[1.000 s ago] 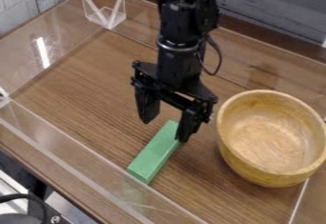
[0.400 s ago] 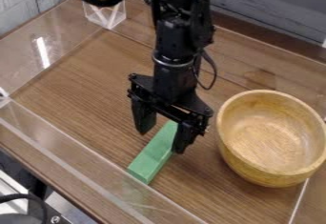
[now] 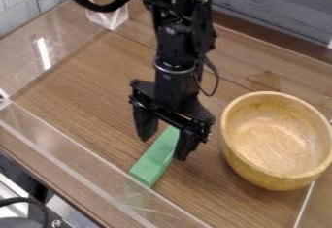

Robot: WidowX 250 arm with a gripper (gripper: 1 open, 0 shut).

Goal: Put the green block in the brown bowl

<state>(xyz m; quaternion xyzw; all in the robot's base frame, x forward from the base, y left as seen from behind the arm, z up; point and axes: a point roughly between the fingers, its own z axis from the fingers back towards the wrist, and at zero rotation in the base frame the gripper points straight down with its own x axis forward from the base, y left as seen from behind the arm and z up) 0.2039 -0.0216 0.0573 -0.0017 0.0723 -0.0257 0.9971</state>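
green block (image 3: 155, 161) lies flat on the table (image 3: 78, 86), long axis running from about 1 o'clock down to 7 o'clock in the camera view, near end pointing at the front edge. Its far end sits under the gripper (image 3: 170, 142), which points straight down with jaws spread wide, one finger on each long side of the block, nothing clamped yet; can't tell if the pads touch the block. So the block is directly below and slightly toward 7 o'clock from the gripper, and the jaws look set to close across the short width. brown bowl (image 3: 277, 138) stands empty at 3 o'clock from the gripper, close by but apart from the block. Versus a second ago: gripper has come lower and a bit toward 7 o'clock, now straddling the block end instead of hovering above it; block and bowl unmoved, jaws equally wide.
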